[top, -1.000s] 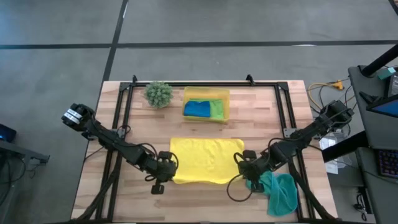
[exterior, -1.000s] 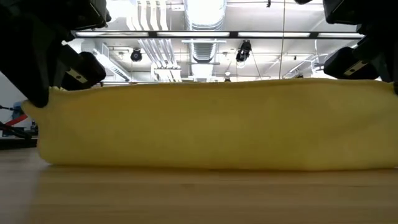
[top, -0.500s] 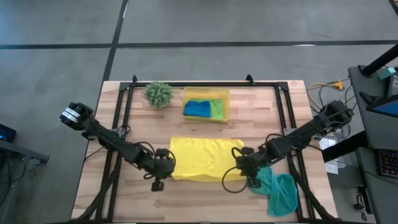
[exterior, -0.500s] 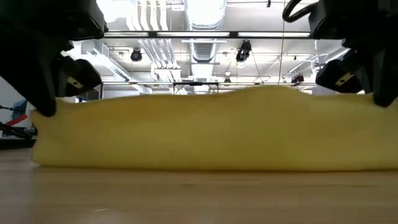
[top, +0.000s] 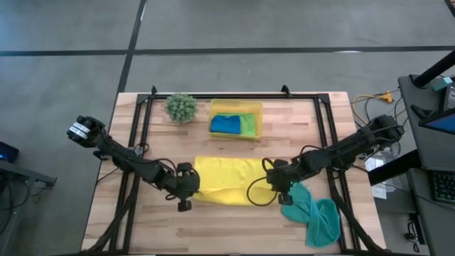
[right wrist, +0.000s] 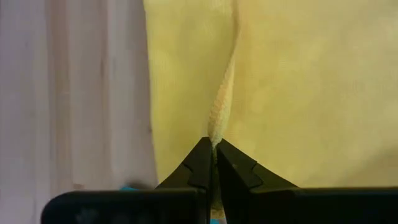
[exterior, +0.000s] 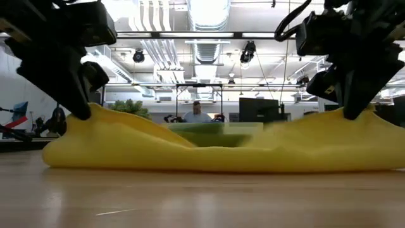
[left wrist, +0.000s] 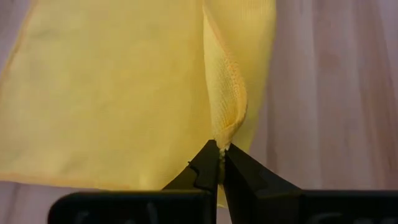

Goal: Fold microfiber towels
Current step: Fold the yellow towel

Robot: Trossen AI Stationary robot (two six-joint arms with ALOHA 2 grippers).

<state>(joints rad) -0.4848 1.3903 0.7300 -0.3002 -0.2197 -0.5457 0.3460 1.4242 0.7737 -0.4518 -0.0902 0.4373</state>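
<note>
The yellow towel (top: 226, 178) lies spread on the surface between our two claws, its near edge lifted at both corners. Our left claw (left wrist: 220, 163) is clenched on one corner, our right claw (right wrist: 213, 154) on the other, each pinching only a narrow ridge of cloth. To fold well, we should carry both corners forward together at equal height and lay them squarely on the far edge. The teal towel (top: 314, 216) waits crumpled beside the right claw.
</note>
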